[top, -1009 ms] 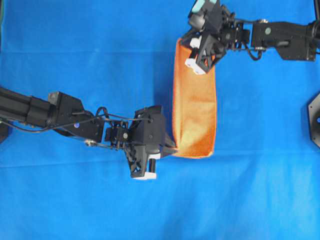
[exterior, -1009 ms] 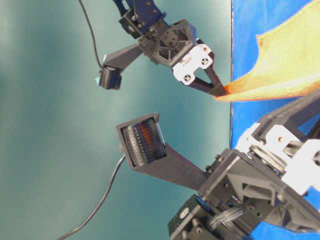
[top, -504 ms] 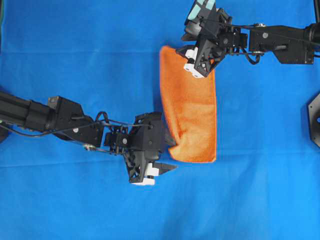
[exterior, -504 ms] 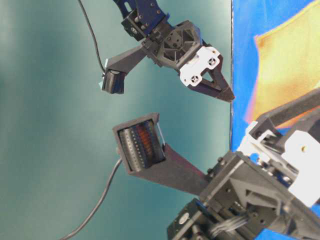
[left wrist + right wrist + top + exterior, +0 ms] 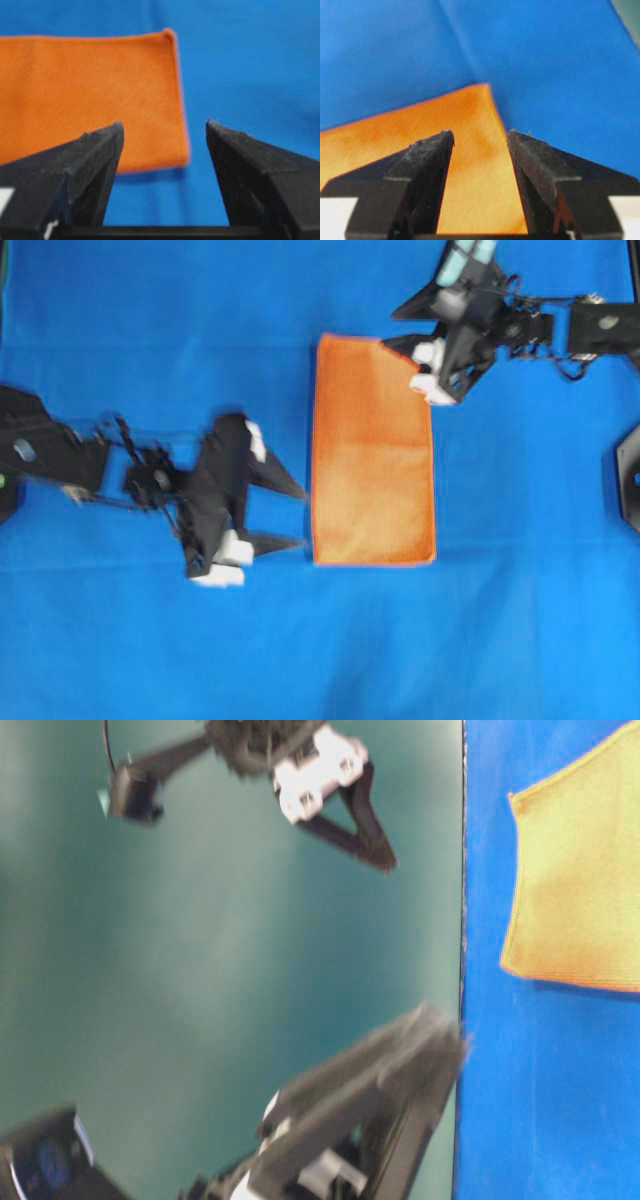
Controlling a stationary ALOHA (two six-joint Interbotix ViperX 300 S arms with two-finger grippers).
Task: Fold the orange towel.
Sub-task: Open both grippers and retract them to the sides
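Orange square microfibre towel (image 5: 373, 450) lies flat on the big blue cloth (image 5: 150, 330) that covers my bench, folded into a tall neat rectangle. My left fingers (image 5: 295, 515) are spread wide and hold nothing. They sit just beside the towel's lower left edge, not touching it. In my left wrist view I see the towel's corner between the two black tips. My right fingers (image 5: 400, 340) are spread apart too, and empty. They hang over the towel's top right corner. Both my black arms look blurry.
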